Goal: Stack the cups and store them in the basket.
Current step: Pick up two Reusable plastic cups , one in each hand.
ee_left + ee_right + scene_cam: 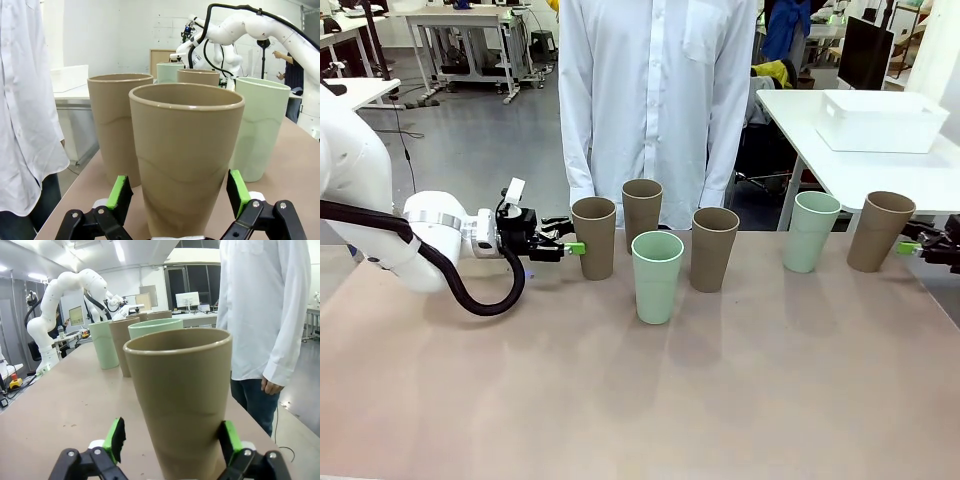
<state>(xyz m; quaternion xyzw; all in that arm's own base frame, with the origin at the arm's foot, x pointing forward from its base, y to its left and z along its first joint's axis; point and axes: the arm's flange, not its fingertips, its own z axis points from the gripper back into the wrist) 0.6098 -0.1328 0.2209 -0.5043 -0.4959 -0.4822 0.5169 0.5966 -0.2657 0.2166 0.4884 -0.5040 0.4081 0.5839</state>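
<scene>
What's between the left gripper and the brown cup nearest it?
Nothing visible: the grey-brown cup stands between the left gripper's open green pads, with small gaps on both sides.

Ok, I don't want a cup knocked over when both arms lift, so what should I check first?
1. Left gripper astride leftmost cup: ok.
2. Right gripper astride rightmost cup: not yet, just short of it.
3. Both grippers shut on their cups: not ok, both open.
4. Both cups upright: ok.
5. Person's hand clear of the cups: ok, hanging at the side.
6. Basket in reach: cannot tell; it sits on another table.
</scene>
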